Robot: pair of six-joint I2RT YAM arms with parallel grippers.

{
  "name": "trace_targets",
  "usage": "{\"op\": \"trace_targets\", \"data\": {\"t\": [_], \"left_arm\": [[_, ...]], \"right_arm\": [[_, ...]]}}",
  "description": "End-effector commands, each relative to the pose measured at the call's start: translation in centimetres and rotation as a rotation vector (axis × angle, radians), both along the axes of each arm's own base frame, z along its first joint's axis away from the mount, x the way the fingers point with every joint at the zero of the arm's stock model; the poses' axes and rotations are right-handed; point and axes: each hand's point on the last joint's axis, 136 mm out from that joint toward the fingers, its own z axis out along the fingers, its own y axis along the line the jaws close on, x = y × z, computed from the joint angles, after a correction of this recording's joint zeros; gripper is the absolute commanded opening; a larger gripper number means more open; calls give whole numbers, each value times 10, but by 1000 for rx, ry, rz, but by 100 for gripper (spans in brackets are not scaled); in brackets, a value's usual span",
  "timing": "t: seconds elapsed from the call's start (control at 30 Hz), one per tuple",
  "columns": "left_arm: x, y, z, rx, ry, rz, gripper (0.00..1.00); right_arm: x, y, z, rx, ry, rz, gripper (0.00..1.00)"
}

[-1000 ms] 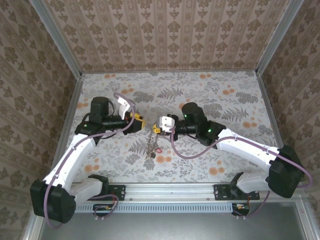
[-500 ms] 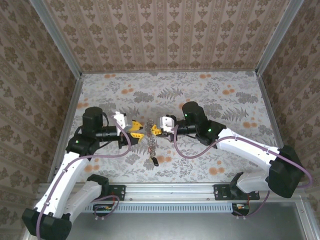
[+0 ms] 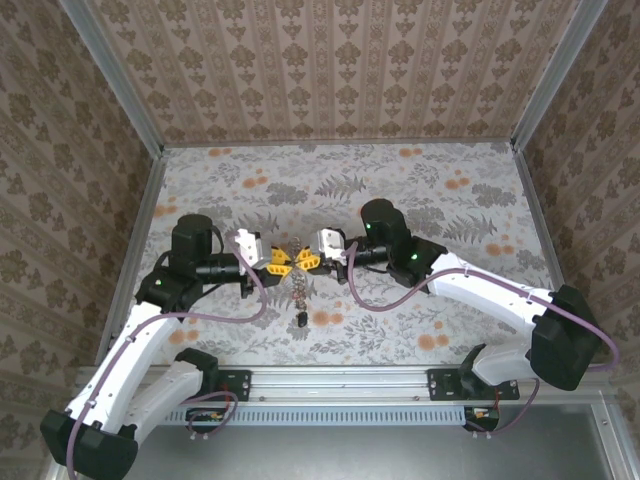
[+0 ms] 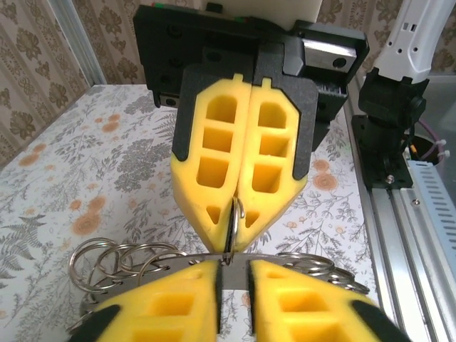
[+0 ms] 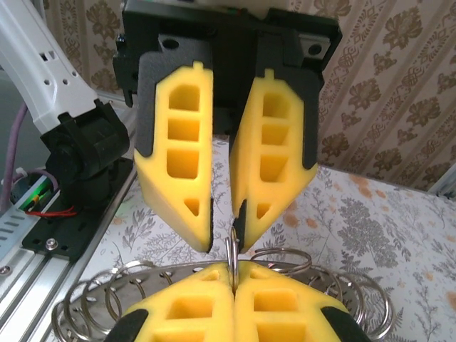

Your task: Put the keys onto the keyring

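Yellow-padded right end effector (image 5: pixel 234 279) pinches the keyring (image 5: pixel 231 249); left end effector (image 5: pixel 223 246), partly open, not gripping, should clamp squarely beside it.

1. Arms: 2, left arm (image 3: pixel 140 322) + right arm (image 3: pixel 490 290).
2. Pincers: 2, left pincer (image 3: pixel 283 262) + right pincer (image 3: pixel 303 259).
3. Yellow fingers (image 5: pixel 174 164): 2 per pincer, 4 total.
4. Keyring (image 3: pixel 298 284): 1, mid worktop (image 3: pixel 400 190), betw. both pincers.
5. Wire loops (image 4: pixel 92 256) on keyring: many, overlapping; exact no. can't be told.
6. Keys (image 3: pixel 300 320): 1 dark head countable, near side of keyring; others too small to count.
7. Worktop: 1.
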Motion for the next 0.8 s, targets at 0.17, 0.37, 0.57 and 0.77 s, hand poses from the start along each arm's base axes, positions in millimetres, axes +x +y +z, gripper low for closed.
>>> {"op": "trace_targets", "data": {"t": [0.17, 0.37, 0.57, 0.77], "left_arm": [[-1, -5, 10, -22, -69, -38, 13], [2, -5, 15, -21, -96, -29, 13], [4, -5, 19, -27, -104, -18, 19], [0, -5, 22, -43, -107, -23, 15]], "right_arm": [[-7, 10, 25, 55, -28, 62, 0], [-7, 12, 28, 57, -34, 72, 0], [-3, 20, 17, 28, -22, 69, 0], [-1, 19, 12, 14, -23, 39, 0]]}}
